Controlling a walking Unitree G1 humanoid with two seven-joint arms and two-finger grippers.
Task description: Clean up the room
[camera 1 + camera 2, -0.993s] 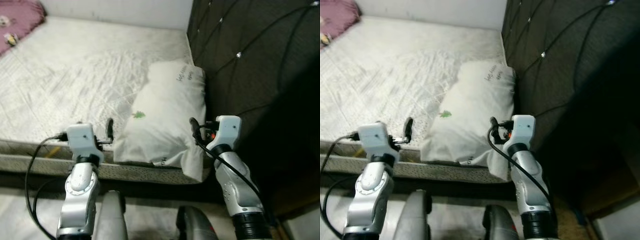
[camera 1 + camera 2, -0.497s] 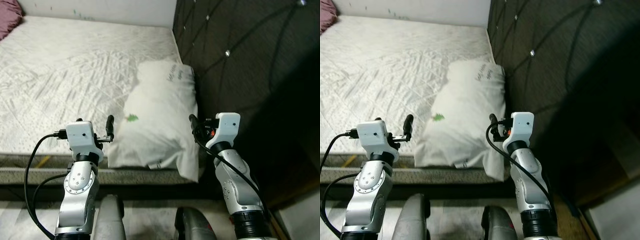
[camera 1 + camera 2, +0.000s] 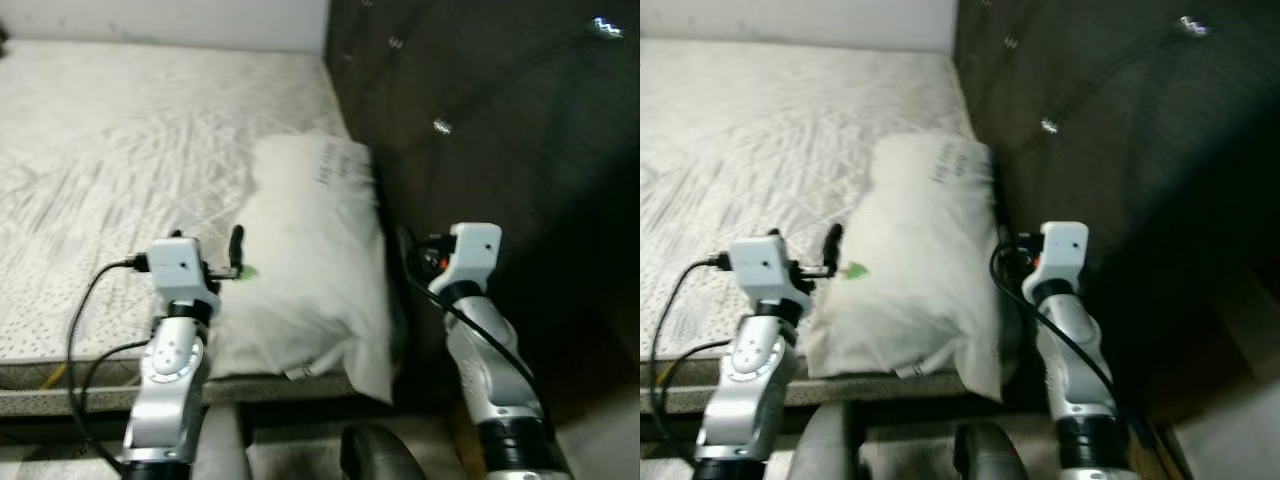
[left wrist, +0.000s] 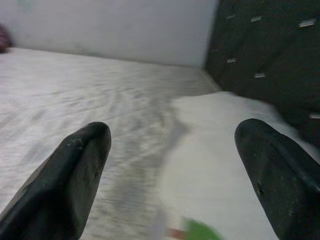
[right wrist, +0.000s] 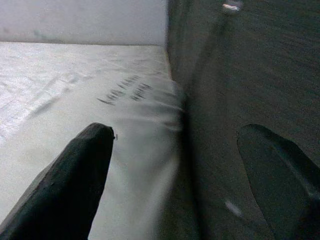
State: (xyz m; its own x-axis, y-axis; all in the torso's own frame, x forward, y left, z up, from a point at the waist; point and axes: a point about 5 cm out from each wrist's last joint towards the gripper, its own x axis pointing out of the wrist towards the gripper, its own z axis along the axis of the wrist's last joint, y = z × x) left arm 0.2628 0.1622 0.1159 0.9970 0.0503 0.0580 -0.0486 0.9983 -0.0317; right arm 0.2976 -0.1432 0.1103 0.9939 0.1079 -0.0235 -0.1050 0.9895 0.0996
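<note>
A white pillow (image 3: 300, 260) with a small green mark (image 3: 247, 271) and dark lettering (image 3: 335, 172) lies at the head of the bed, against the dark headboard (image 3: 480, 120). My left gripper (image 3: 235, 250) is open over the pillow's left edge; in the left wrist view its fingers (image 4: 75, 175) frame the pillow (image 4: 225, 165) and the mattress. My right gripper (image 3: 408, 250) is open at the pillow's right edge, close beside the headboard. In the right wrist view the pillow (image 5: 135, 130) and headboard (image 5: 225, 90) lie between its spread fingers. Neither gripper holds anything.
The white patterned mattress (image 3: 110, 150) stretches away to the left, up to a pale wall (image 3: 160, 18). The bed's front edge (image 3: 80, 375) runs just below my arms. A dark gap lies to the right of the bed beside the headboard.
The whole view has swung right and blurred, so the camera moved. Both arms are a little further forward at the pillow. The fingers stay open.
</note>
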